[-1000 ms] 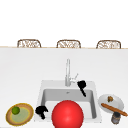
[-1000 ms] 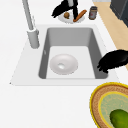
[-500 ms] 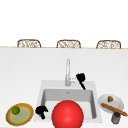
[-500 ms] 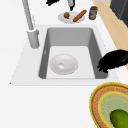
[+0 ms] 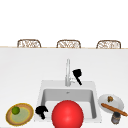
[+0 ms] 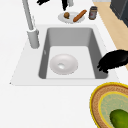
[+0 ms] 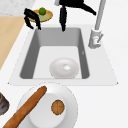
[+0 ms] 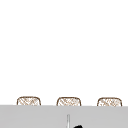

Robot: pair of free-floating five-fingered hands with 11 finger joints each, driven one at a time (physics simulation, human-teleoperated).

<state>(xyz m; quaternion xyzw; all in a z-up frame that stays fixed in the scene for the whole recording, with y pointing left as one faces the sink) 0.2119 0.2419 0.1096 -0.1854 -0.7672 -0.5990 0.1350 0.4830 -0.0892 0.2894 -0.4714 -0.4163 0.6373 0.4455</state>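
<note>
Black against the white bench, our right hand [image 5: 77, 75] hangs in the air just right of the faucet [image 5: 67, 72], above the back edge of the sink [image 5: 93, 100]. Its fingers are straight and point down toward the basin, and they hold nothing; in the right side view the same hand [image 7: 75, 5] shows one finger reaching down over the far end of the basin, apart from the faucet [image 7: 98, 22]. It does not touch the spout.

Our left hand [image 5: 41, 111] hovers at the sink's front left corner with its fingers curled and grasping nothing; the left side view shows it [image 6: 112, 61] over the sink's near rim.

A white bowl [image 6: 63, 64] lies on the bottom of the basin. A red ball [image 5: 67, 115] hangs in the air in front of the sink in the front view. Near the bench's front left corner a woven plate [image 5: 20, 115] carries a green lime [image 5: 16, 110]. Toward the front right corner a white plate [image 7: 47, 105] holds a long baguette [image 7: 25, 107] and a small brown bun [image 7: 58, 107], with a dark jar [image 5: 115, 118] just beside it.
</note>
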